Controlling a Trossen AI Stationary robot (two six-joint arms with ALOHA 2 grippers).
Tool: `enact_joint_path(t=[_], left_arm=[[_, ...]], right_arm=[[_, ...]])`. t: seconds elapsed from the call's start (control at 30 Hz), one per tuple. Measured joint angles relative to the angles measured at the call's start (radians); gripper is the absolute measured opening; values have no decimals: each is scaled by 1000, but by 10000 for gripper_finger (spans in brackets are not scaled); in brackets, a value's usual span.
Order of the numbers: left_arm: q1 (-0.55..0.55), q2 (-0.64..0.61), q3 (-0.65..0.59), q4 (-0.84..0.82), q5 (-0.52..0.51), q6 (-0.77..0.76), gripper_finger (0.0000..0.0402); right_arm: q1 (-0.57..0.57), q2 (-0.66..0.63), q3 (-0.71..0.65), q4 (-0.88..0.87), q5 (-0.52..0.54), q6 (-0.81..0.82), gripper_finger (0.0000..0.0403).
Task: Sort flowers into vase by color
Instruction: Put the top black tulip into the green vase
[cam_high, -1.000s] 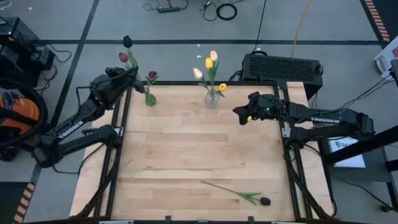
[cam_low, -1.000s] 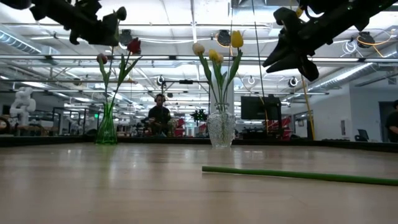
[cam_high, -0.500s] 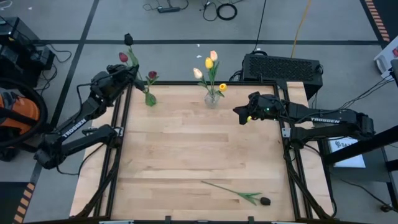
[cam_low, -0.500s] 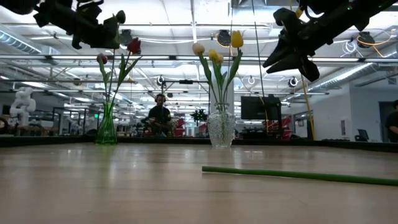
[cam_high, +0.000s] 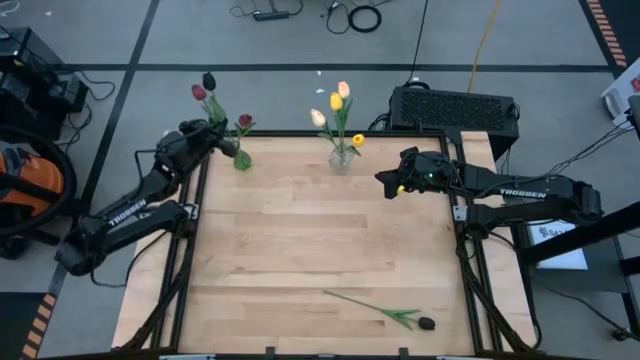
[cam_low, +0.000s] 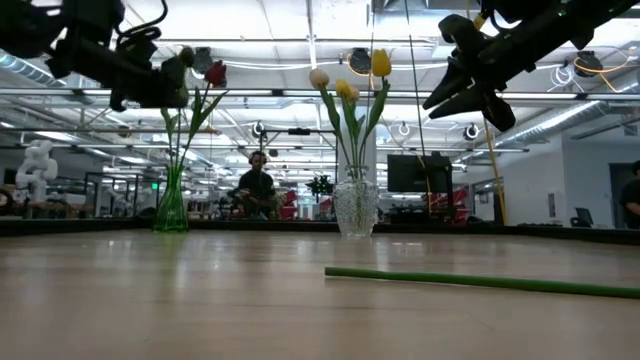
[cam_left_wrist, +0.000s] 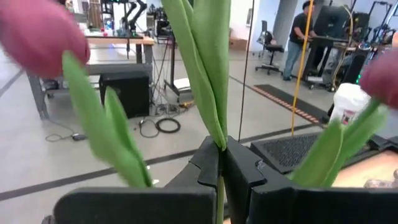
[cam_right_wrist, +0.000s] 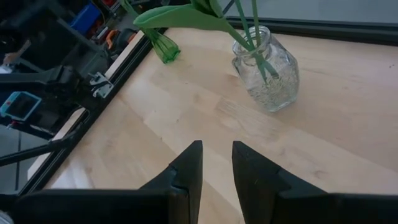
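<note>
My left gripper (cam_high: 218, 141) is at the table's far left corner, just left of the green vase (cam_high: 241, 159), and is shut on a dark-headed tulip (cam_high: 208, 80). That vase holds two red tulips (cam_high: 198, 92) by their stems. The clear vase (cam_high: 341, 158) holds yellow and cream tulips (cam_high: 337, 100). One more dark-headed tulip (cam_high: 380, 311) lies flat on the table near the near edge. My right gripper (cam_high: 384, 181) hovers open, high above the table, right of the clear vase (cam_right_wrist: 266, 67). My left gripper pinches the dark tulip's thin green stem (cam_left_wrist: 220, 184) between its two fingers, just below the leaves (cam_left_wrist: 205, 56). The fingers come at it from the table's left, across the stem. The tulip is lifted and stands roughly upright, head (cam_low: 185, 58) above the gripper; its lower end is hidden.
A black frame rail (cam_high: 190, 230) runs along the table's left and right edges. A black box (cam_high: 452, 108) sits beyond the far right corner. The wooden table's middle (cam_high: 320, 235) is bare. A person (cam_low: 257, 185) sits far off in the room behind.
My left gripper, still shut on the dark tulip, has moved down. The tulip's head has come down with it, nearer the red tulips. My right gripper has stayed still.
</note>
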Motion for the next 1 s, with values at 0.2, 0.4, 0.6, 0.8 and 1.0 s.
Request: enact_joint_path(t=[0.2, 0.4, 0.6, 0.8, 1.0], left_arm=[[0, -17, -70, 17, 2, 33, 8], [0, -17, -162, 72, 6, 27, 8], [0, -18, -192, 106, 8, 3, 19], [0, -17, -194, 120, 8, 3, 39], [0, -17, -194, 122, 8, 0, 42]], right_arm=[[-1, 0, 0, 0, -1, 21, 80], [-1, 0, 0, 0, -1, 26, 80], [-1, 0, 0, 0, -2, 26, 80], [-1, 0, 0, -1, -2, 21, 80], [-1, 0, 0, -1, -2, 19, 80]])
